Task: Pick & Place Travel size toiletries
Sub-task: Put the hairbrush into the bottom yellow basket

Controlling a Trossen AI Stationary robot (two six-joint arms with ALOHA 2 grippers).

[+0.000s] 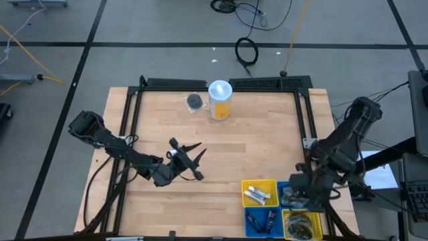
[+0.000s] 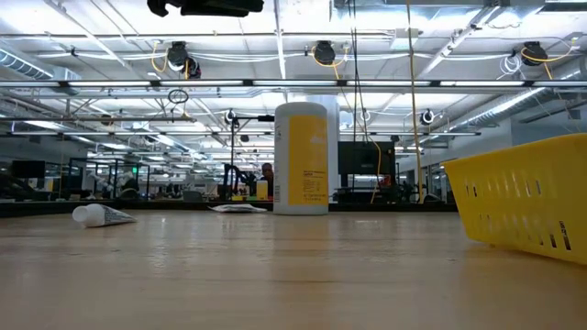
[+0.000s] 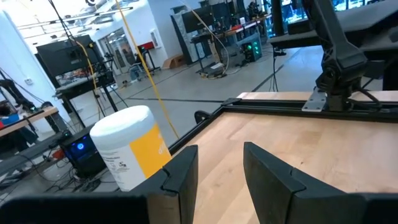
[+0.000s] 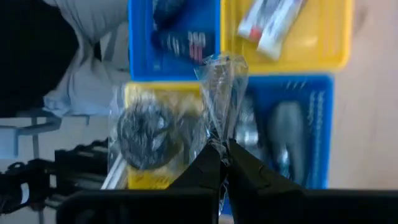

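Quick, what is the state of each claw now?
Left claw: open, holding nothing, above the table.
Right claw: closed on a clear plastic packet, over the bins.

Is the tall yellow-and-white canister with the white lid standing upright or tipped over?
Upright. The yellow-and-white canister stands on its base on the wooden table, its white lid facing up.

high view: camera above, looks straight down, far, whole table (image 1: 221, 150) and both arms in frame. low view: camera at table-top height, looks level across wood into room behind, very near surface. left wrist view: on left arm, looks forward over table toward far edge. right wrist view: on right arm, looks down, close over bins (image 4: 283, 37). canister (image 1: 220, 100) shared by high, low (image 2: 301, 158), left wrist (image 3: 129, 146) views. bins (image 1: 259, 193) shared by high and right wrist views.
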